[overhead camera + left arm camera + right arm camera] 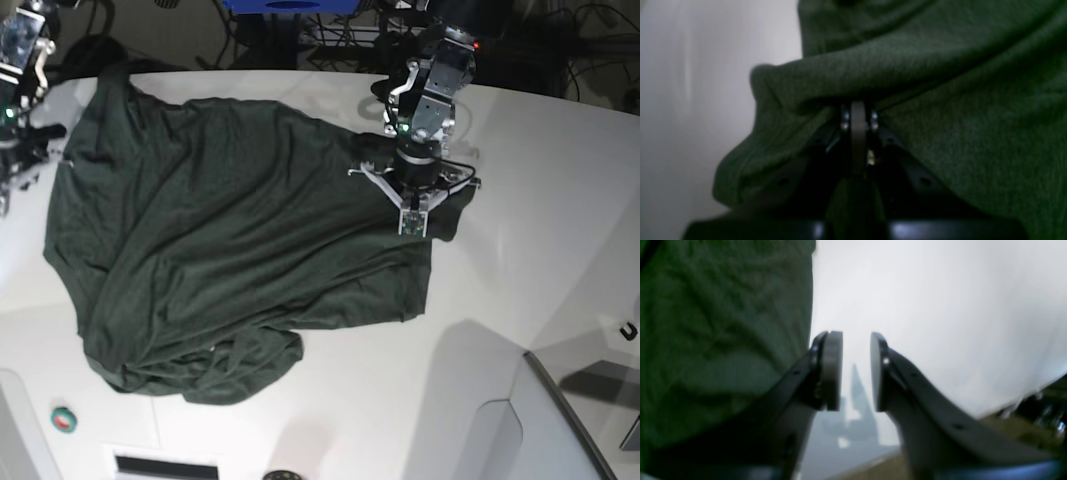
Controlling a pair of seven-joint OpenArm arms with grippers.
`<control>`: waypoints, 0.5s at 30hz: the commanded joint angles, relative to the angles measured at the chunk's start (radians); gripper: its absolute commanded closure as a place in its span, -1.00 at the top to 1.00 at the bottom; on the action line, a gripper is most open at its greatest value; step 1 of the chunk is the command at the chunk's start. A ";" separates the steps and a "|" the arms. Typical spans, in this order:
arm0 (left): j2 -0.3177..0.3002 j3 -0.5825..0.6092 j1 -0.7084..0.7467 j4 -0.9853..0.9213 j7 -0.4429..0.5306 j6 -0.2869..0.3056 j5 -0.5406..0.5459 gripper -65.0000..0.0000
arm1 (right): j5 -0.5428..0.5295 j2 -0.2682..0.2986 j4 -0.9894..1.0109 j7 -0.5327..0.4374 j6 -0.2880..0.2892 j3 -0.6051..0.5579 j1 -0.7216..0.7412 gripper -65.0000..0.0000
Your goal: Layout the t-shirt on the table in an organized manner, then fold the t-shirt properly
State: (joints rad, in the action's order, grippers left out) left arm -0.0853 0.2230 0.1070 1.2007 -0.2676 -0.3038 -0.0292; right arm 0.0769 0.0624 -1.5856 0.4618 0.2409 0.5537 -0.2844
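The dark green t-shirt (230, 240) lies loosely spread and wrinkled across the white table (540, 230), with its lower hem bunched at the front. My left gripper (415, 215) is at the shirt's right edge. In the left wrist view its pads (858, 113) are pressed together with the cloth (940, 100) gathered over their tips. My right arm (22, 90) stands at the table's far left, beside the shirt's left side. In the right wrist view my right gripper (856, 370) is open over bare table (940, 306) with nothing between its pads, and the t-shirt (723, 323) is just to its left.
A raised grey-white panel with a dark edge (560, 420) sits at the front right. A small round green and red object (63, 420) lies at the front left. A small dark hook (628, 332) is at the right edge. Cables (330, 35) run behind the table.
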 commanded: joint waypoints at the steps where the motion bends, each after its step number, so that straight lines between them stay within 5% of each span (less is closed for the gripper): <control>1: -0.015 -0.003 0.000 -0.011 -0.035 0.002 0.005 -1.00 | -0.041 -0.002 -0.029 -0.015 0.068 0.006 -0.029 -0.33; 5: -0.055 -0.004 0.026 0.014 -0.038 0.002 0.007 -1.00 | -0.062 -0.011 -0.054 -0.015 0.183 -0.053 -0.163 0.05; 11: -0.087 -0.004 0.066 0.081 -0.040 0.002 0.007 -1.00 | -0.059 -0.009 -0.046 -0.015 0.185 -0.194 -0.284 0.54; 15: -0.089 -0.004 0.070 0.092 -0.040 0.002 0.007 -1.00 | -0.059 -0.009 -0.023 -0.015 0.185 -0.218 -0.289 0.60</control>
State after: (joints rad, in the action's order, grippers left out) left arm -0.1699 0.2188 0.1776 1.2812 -0.2981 -0.3058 -0.0277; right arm 0.0216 0.0448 -1.5993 0.4557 0.4278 0.3325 -0.5655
